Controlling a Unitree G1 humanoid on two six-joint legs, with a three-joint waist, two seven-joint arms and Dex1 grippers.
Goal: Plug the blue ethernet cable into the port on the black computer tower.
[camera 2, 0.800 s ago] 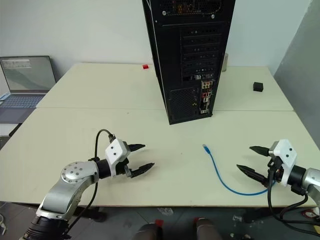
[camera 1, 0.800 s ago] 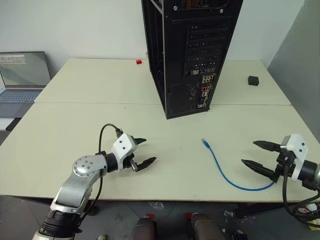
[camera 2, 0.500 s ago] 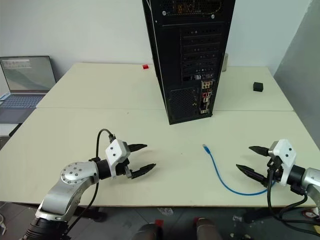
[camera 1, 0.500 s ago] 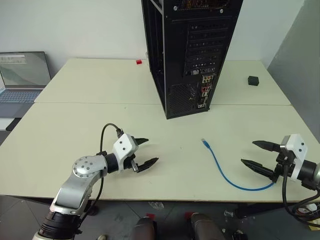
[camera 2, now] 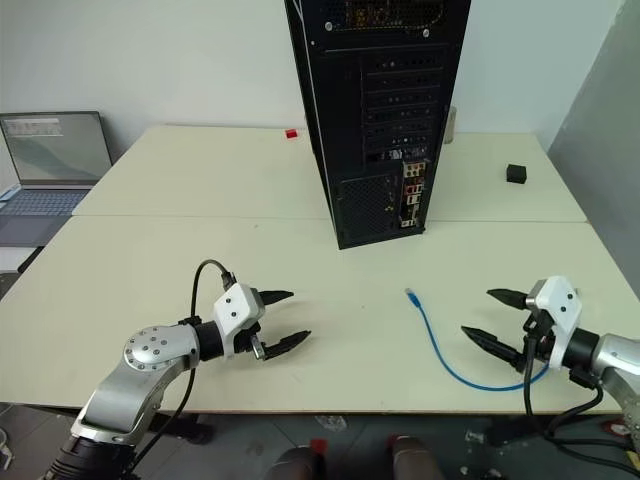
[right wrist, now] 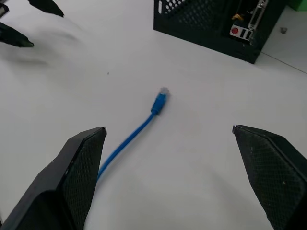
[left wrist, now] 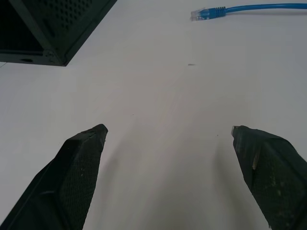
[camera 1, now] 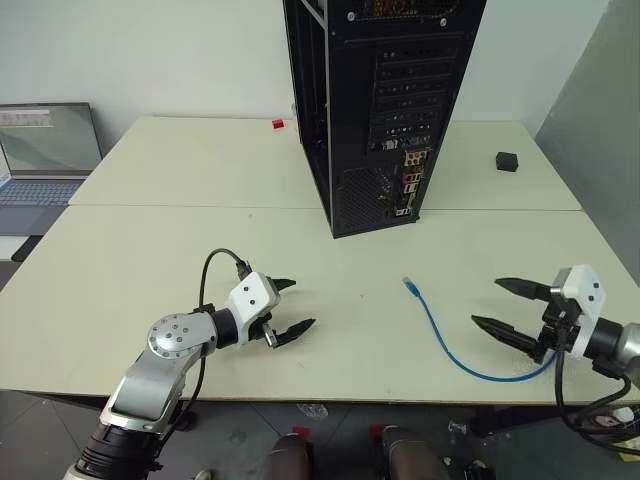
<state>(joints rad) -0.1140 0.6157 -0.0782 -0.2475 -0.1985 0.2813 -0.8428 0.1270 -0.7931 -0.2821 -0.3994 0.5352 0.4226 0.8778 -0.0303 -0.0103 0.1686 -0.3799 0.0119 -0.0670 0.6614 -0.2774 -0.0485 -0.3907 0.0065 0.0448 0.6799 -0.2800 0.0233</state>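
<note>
While the blue ethernet cable (camera 1: 445, 341) lies loose on the bench (camera 1: 150, 250), one plug end points toward the black computer tower (camera 1: 375, 100), well apart from its rear panel; the port can't be made out among the coloured connectors. Right gripper (camera 1: 510, 311) hovers just beside the cable's near curve, jaws spread, holding nothing. Left gripper (camera 1: 287, 306) sits further off, jaws spread too, empty. Small black box (camera 1: 507, 161), laptop (camera 1: 45, 150) at bench edges.
</note>
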